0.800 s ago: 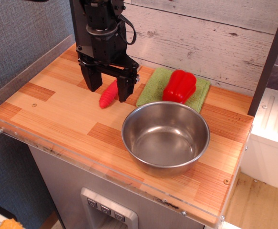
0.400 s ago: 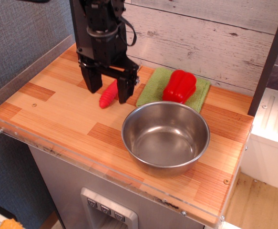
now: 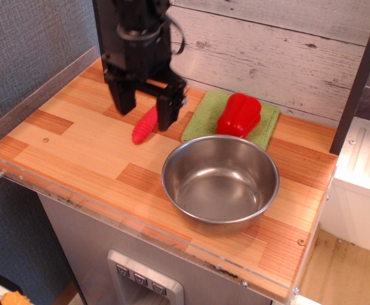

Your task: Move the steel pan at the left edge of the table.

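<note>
The steel pan [image 3: 220,183] is a large shiny round bowl, empty, standing on the wooden table [image 3: 77,146] right of centre near the front edge. My black gripper [image 3: 145,112] hangs open above the table's back left part, its two fingers straddling a small red ribbed object [image 3: 145,126] that lies on the wood. The gripper is up and to the left of the pan, apart from it and holding nothing.
A red pepper [image 3: 238,115] lies on a green cloth [image 3: 205,113] behind the pan. A clear plastic strip edges the table front and left [image 3: 70,200]. A whitewashed plank wall stands behind; a dark post [image 3: 356,82] rises at the right.
The gripper has risen slightly above the table, still open over the small red ribbed object. The pan, pepper and cloth have not moved.
</note>
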`<state>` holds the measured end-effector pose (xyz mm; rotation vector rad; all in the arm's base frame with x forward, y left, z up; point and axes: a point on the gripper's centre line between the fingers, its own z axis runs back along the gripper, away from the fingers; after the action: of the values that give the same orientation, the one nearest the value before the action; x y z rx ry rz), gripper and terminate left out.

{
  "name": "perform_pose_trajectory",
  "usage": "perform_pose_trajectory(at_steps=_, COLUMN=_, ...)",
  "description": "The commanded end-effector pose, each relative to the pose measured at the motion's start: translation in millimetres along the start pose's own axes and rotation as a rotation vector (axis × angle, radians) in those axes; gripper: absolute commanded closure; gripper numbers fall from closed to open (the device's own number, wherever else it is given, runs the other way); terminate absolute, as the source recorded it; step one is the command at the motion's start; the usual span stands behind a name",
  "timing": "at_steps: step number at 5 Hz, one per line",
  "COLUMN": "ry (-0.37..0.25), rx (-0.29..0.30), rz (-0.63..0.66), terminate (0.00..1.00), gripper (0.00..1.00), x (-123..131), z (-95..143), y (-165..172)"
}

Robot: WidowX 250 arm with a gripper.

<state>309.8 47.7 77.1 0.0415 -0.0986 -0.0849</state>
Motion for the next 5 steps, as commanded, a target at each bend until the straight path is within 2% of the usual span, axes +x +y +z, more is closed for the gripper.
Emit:
perform_pose_trajectory(at_steps=1, ry=-0.150, rx=-0.066, rz=-0.082, terminate=0.00, gripper=0.00, x=9, z=36, y=-39)
perform_pose_trajectory(at_steps=2, ry=-0.102, rx=-0.118, rz=-0.128, terminate=0.00, gripper=0.00, x=4, z=11, y=-67)
perform_pose_trajectory(at_steps=3, ry=-0.046, rx=-0.109, rz=-0.144, terminate=0.00, gripper=0.00, x=-8, z=-10, y=-75)
perform_pose_trajectory(at_steps=4, ry=0.020, rx=-0.072, rz=-0.144, terminate=0.00, gripper=0.00, x=-24, z=-26, y=-68)
perform_pose_trajectory(at_steps=5, ry=0.019, rx=-0.067, rz=-0.156, terminate=0.00, gripper=0.00, x=-27, z=-24, y=-66)
